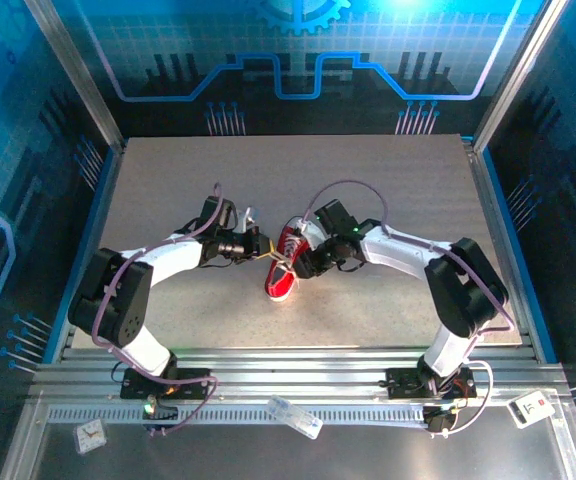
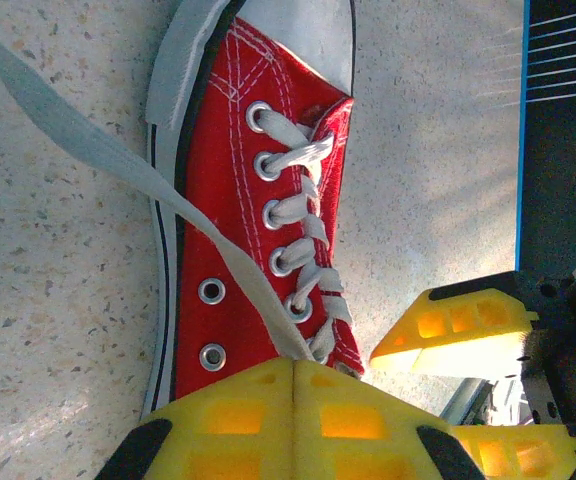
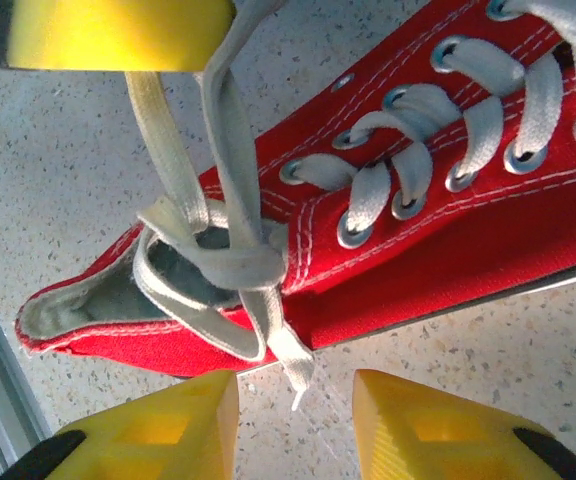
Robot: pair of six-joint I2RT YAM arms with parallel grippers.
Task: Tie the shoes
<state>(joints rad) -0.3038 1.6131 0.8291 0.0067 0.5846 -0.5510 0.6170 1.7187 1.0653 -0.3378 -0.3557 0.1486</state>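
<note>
One likely-light sneaker (image 1: 286, 262) mid-table (image 1: 388, 180), laces (image 3: 468, 130) soft, floppy, probably slipping if pinched loosely; left tool (image 2: 296, 375) pressed together pinching a lace (image 2: 88, 140), right tool (image 3: 293, 430) spread and empty by loose knot (image 3: 238, 262); best taken flat, close to knot.

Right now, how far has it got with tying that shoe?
Done: a first loose knot sits at the opening of the red sneaker. In hand: the left gripper is shut on the white lace, drawn taut; the right gripper stands open beside a loose lace end. Left: pulling the bow tight.
</note>
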